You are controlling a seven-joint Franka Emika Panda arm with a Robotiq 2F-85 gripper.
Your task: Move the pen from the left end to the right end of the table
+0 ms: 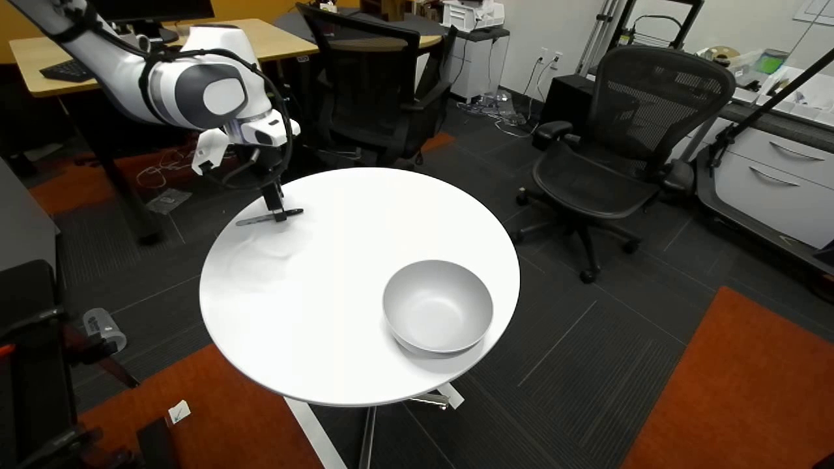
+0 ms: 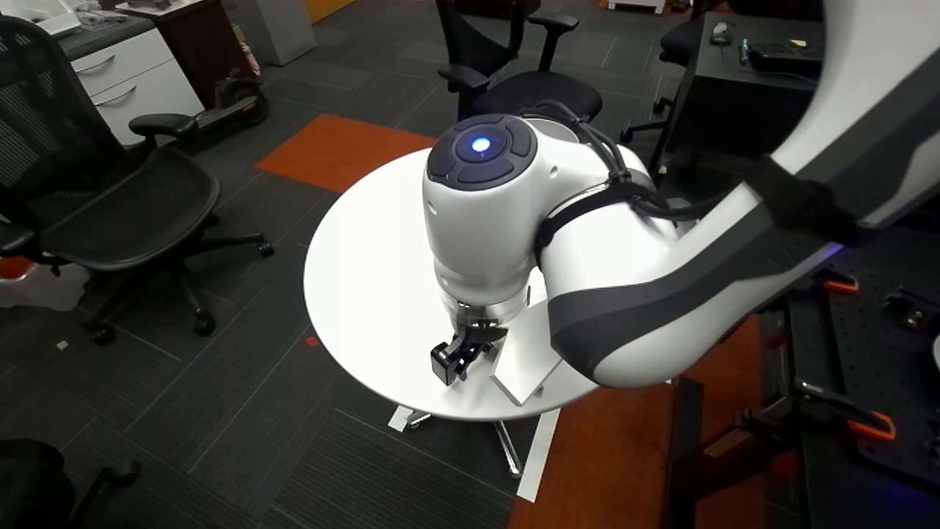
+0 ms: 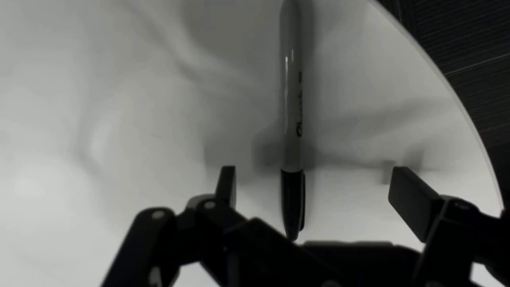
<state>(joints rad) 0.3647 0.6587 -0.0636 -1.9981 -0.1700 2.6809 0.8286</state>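
Observation:
The pen (image 3: pixel 292 107) lies on the table; it has a grey body and a black cap. It also shows near the table's edge in an exterior view (image 1: pixel 255 221). The round white table (image 1: pixel 339 306) shows in both exterior views (image 2: pixel 360 294). My gripper (image 3: pixel 312 185) is open, with the pen's black cap between its spread fingers. The cap is nearer the left finger in the wrist view, and neither finger touches it. In an exterior view the fingertips (image 1: pixel 279 215) are down at the pen, close to the tabletop. The pen is hidden in an exterior view behind the arm and gripper (image 2: pixel 463 360).
A large grey bowl (image 1: pixel 438 306) stands on the table, near the edge away from the pen. It is hidden behind the arm in an exterior view. Black office chairs (image 1: pixel 625 130) stand around the table. A wooden desk (image 1: pixel 280 39) is behind the arm.

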